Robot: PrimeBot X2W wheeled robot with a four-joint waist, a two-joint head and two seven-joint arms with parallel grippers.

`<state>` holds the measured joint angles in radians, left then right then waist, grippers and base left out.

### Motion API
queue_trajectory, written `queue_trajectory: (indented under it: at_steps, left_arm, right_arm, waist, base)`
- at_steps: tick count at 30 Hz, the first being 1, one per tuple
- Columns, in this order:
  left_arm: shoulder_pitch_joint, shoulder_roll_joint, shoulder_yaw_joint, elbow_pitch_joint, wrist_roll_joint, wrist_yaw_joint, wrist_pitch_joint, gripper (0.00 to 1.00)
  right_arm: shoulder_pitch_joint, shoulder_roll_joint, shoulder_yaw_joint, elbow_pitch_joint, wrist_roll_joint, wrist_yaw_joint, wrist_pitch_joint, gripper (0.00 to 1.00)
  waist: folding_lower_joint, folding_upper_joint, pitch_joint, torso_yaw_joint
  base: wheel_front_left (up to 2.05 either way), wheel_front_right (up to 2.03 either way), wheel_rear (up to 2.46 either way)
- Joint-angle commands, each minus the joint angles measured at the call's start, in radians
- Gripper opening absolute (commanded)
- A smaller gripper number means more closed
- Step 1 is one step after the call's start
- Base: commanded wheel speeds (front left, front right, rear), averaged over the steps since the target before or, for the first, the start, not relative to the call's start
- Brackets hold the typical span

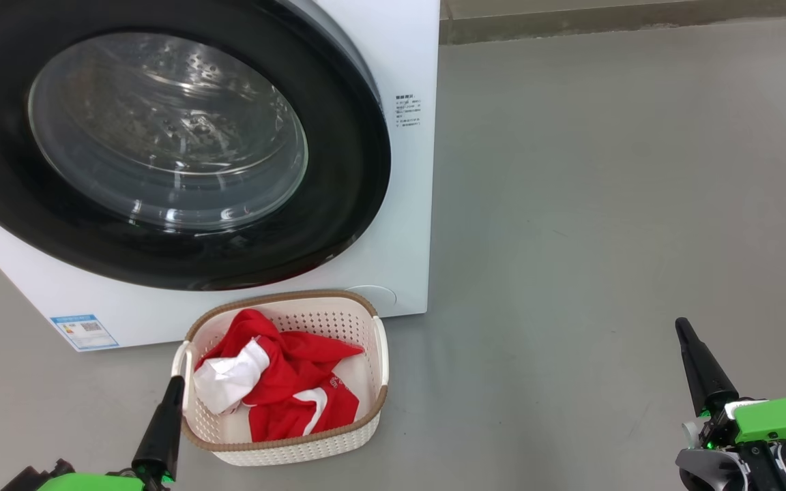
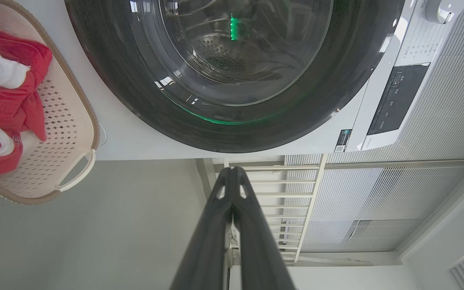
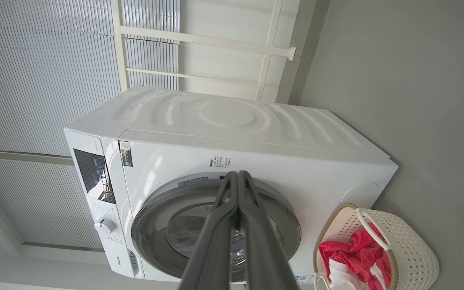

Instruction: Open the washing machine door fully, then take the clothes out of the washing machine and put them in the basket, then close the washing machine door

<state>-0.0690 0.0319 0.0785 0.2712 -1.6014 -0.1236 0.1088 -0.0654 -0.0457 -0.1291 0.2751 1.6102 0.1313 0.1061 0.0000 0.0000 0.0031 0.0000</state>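
The white washing machine (image 1: 403, 225) stands at the upper left, and its black-rimmed glass door (image 1: 168, 136) sits flush against the front. Below it on the floor, the cream basket (image 1: 372, 320) holds the red and white clothes (image 1: 284, 385). My left gripper (image 1: 175, 382) is shut and empty, its tip just left of the basket. Far off to the right, my right gripper (image 1: 683, 326) is shut and empty too. The left wrist view shows the door (image 2: 111, 72), the basket (image 2: 75, 133) and the shut gripper (image 2: 232, 171). The right wrist view shows the machine (image 3: 236, 121), the basket (image 3: 413, 249) and the shut gripper (image 3: 238, 174).
Grey floor (image 1: 604, 204) spreads to the right of the machine up to a wall base at the back. A pale railing (image 3: 199, 40) and slatted panels stand behind the machine. The control panel (image 3: 95, 177) with a knob is on the machine's front.
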Motion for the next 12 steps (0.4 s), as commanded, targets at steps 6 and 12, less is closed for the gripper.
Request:
queue_trajectory:
  at_steps: [6,12]
  left_arm:
    - [-0.039,0.018,0.035,-0.026,-0.007,-0.007,0.004,0.0]
    - [-0.039,0.018,0.035,-0.026,-0.007,-0.007,0.004,0.0]
  right_arm:
    - [-0.043,-0.005,0.015,-0.03,-0.002,-0.001,0.007,0.0]
    - [-0.043,-0.005,0.015,-0.03,-0.002,-0.001,0.007,0.0]
  waist:
    - [0.0,0.0,0.0,0.0]
    - [0.0,0.0,0.0,0.0]
  base:
    - [0.0,0.0,0.0]
    - [0.0,0.0,0.0]
